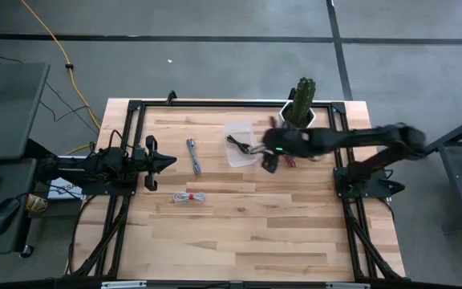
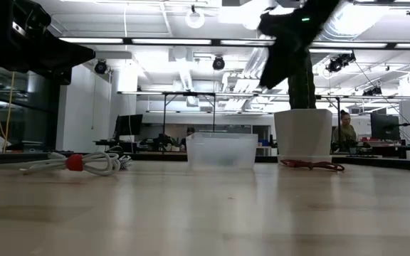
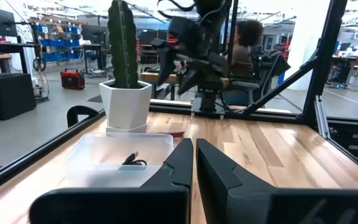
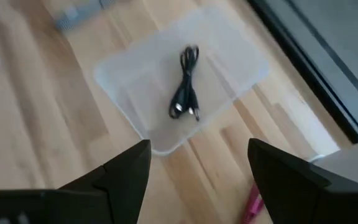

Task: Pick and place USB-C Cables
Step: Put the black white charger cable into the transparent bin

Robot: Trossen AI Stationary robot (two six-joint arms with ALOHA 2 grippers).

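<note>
The black cable (image 4: 185, 84) lies coiled on the floor of a clear plastic tub (image 1: 240, 143). A dark red cable (image 2: 312, 165) rests on the table right of the tub, in front of the cactus pot. The grey cable (image 1: 193, 155) lies left of the tub. Nearer the table's front lies the whitish cable with the red spot (image 1: 189, 197). My right gripper (image 4: 197, 180) hangs open and empty above the tub's right edge, with the dark red cable (image 4: 252, 202) just beside it. My left gripper (image 1: 163, 163) waits shut at the table's left side.
A white pot with a tall green cactus (image 1: 301, 108) stands at the far edge, just behind the right arm. A black frame (image 1: 215, 103) runs round the tabletop. Bare wood stretches across the near half of the table (image 1: 247, 241).
</note>
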